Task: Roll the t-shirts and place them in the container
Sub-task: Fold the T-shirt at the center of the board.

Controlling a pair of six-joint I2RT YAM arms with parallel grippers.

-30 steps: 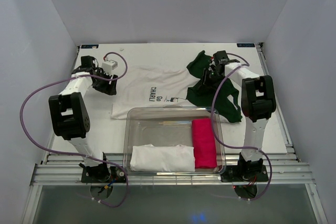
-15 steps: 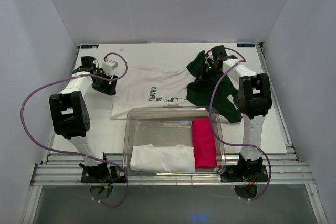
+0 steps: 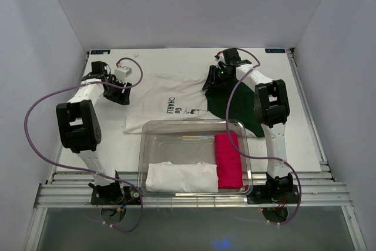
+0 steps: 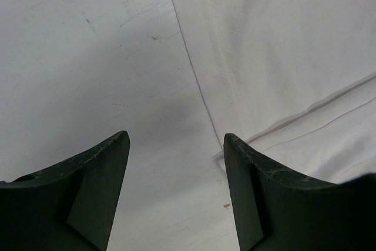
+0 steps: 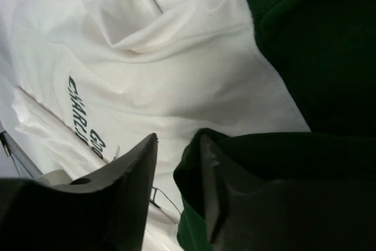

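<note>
The white t-shirt point(image 3: 170, 95) with black lettering lies spread flat at the back middle of the table. The dark green t-shirt point(image 3: 238, 101) lies crumpled to its right, overlapping its edge. My right gripper point(image 3: 218, 77) hangs over that overlap. In the right wrist view its jaws point(image 5: 179, 139) stand a little apart. A fold of the green t-shirt point(image 5: 317, 39) lies against the right finger, and the white t-shirt point(image 5: 176, 57) shows through the gap. My left gripper point(image 3: 122, 98) point(image 4: 176, 139) is open and empty, low over the bare table at the white t-shirt's left edge point(image 4: 282, 57).
A clear plastic bin point(image 3: 141, 145) stands at the front middle. It holds a rolled white cloth point(image 3: 181, 177) and a bright pink bundle point(image 3: 228, 160). Purple cables loop beside both arms. White walls close in the table on three sides.
My right gripper has moved back and then left, and the upper part of the green t-shirt has shifted left with it onto the white t-shirt. The left arm has barely moved.
</note>
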